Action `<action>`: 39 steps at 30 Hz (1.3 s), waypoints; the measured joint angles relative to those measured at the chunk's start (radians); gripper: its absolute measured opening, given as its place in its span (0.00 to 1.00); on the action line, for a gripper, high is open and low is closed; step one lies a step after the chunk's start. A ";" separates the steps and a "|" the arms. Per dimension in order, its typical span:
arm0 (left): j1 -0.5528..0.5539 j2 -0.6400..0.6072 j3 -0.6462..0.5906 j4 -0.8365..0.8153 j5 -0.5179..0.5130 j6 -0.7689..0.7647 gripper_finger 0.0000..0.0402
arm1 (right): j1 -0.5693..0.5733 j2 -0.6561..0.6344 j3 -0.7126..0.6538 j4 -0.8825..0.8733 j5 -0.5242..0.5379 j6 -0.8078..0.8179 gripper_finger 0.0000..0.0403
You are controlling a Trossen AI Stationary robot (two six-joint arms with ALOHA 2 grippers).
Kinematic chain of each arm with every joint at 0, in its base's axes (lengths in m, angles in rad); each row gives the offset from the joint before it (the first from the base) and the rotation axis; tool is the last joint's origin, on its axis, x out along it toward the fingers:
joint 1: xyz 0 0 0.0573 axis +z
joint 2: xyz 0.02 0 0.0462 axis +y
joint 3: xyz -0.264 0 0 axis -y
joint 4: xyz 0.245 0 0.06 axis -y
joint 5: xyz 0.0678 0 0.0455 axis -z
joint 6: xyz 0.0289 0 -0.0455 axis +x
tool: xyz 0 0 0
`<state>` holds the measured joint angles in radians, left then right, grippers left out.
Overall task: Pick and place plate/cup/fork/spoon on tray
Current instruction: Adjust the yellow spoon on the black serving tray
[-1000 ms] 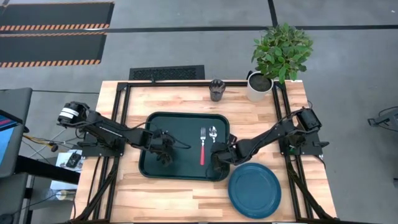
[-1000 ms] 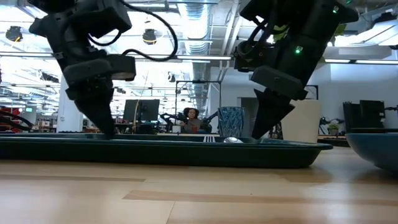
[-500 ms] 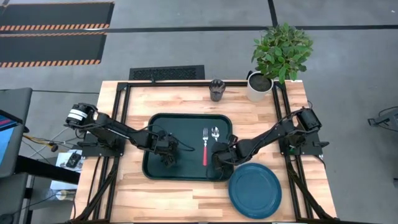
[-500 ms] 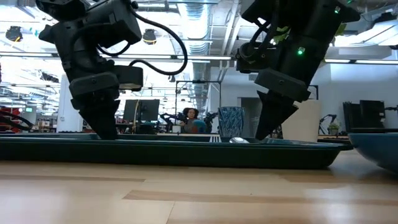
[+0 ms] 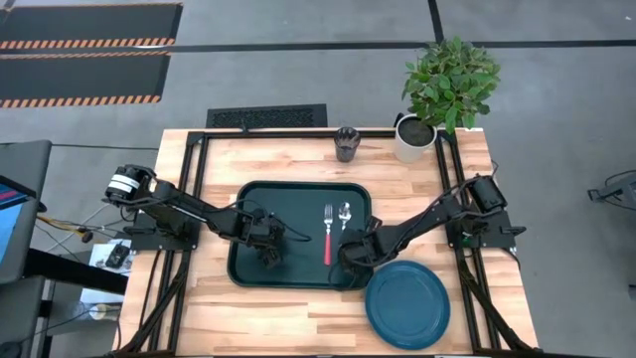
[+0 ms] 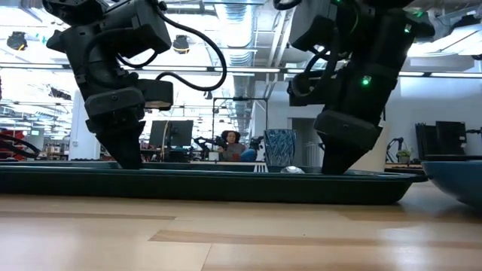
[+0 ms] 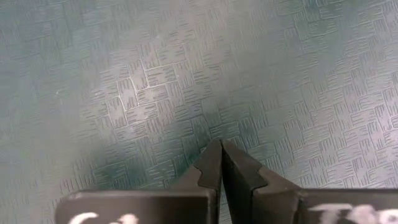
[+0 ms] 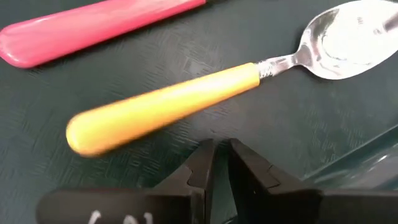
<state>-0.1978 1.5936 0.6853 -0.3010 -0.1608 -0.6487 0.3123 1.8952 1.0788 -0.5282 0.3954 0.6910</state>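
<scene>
The tray (image 5: pixel 253 199) holds fork (image 5: pixel 327 235) and spoon (image 5: pixel 344 213); both claws empty, only the left closed.

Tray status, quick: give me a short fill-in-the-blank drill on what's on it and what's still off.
1. The fork and the ____ lie side by side on the tray.
2. The blue ____ sits on the table, off the tray.
3. The cup stands beside the potted ____.
4. The left hand touches the tray, its fingers ____.

Missing words: spoon; plate; plant; shut
</scene>
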 joint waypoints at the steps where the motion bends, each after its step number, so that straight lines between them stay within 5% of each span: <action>1: 0.000 0.000 0.000 0.001 0.000 0.000 0.00 | 0.003 0.001 0.000 0.003 0.001 0.000 0.18; 39: 0.000 0.003 -0.003 0.031 -0.010 0.012 0.00 | -0.020 -0.056 0.027 0.093 0.049 -0.096 0.18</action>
<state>-0.1978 1.5970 0.6823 -0.2696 -0.1704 -0.6365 0.2920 1.8389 1.1062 -0.4349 0.4445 0.5950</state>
